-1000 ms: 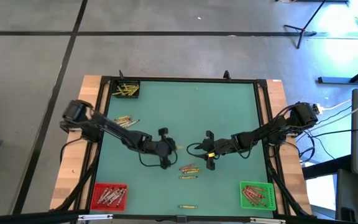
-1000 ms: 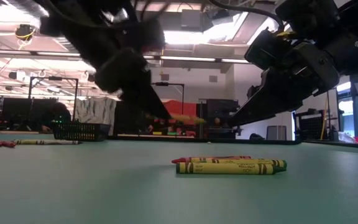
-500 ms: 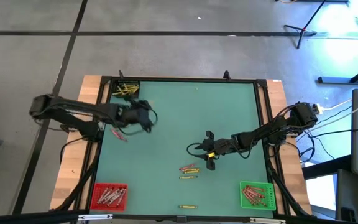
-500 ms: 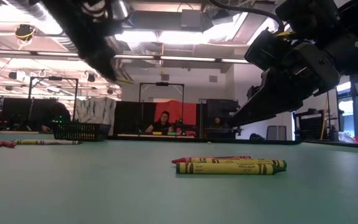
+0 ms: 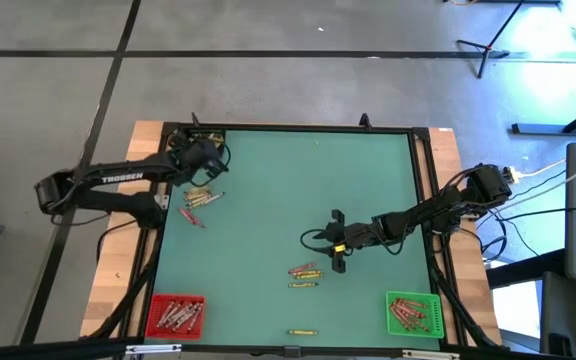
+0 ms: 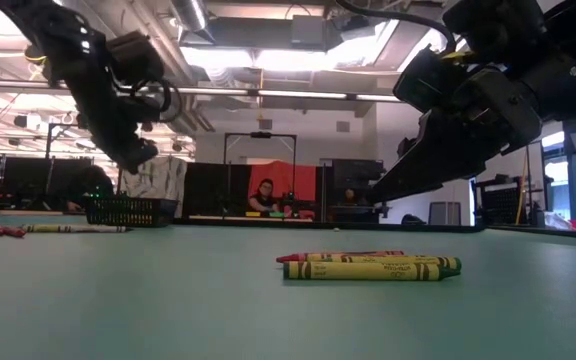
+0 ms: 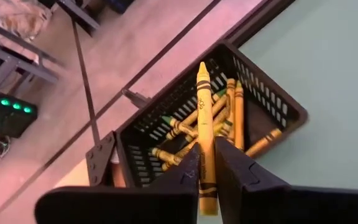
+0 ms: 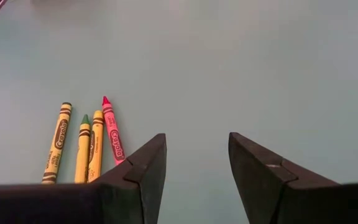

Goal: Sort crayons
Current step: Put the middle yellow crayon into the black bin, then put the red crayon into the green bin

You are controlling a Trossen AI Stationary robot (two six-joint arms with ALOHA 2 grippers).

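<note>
White lettering on the left arm [image 5: 118,180] reads TROSSEN in the high view. This arm reaches flat along the table's [image 5: 308,190] left edge toward the far left corner, and the left gripper [image 5: 204,158] hangs over the black bin [image 5: 204,141] there. Its jaws are closed on a yellow crayon [image 7: 204,146]; in the left wrist view the crayon sticks out past the fingertips [image 7: 188,163] with its point over the bin's open top, and its wrapper print is too small to read. More yellow crayons [image 7: 229,118] lie in that bin in a loose heap, partly hidden behind the held one and the mesh wall.

Just beside the gripper on the green mat lie a few loose crayons [image 5: 199,196], their colours hard to tell from above. A red bin [image 5: 175,315] at the near left corner holds reddish sticks.

At mid-table a small cluster of crayons [image 5: 305,271] lies on the mat. The right wrist view shows four side by side: two yellow, one green, one red crayon [image 8: 112,138]. Their wrappers carry the Crayola mark, legible on the yellow crayon at the front [image 6: 373,268] in the low view. One more crayon [image 5: 302,331] lies alone near the front edge.

The right gripper [image 5: 336,243] hovers above the mat just beyond that cluster, jaws open and holding nothing, its arm stretched in from the right edge. A green bin [image 5: 413,313] at the near right corner holds sticks too small to tell apart.

A person [image 6: 265,196] sits far behind the table in the low view.
</note>
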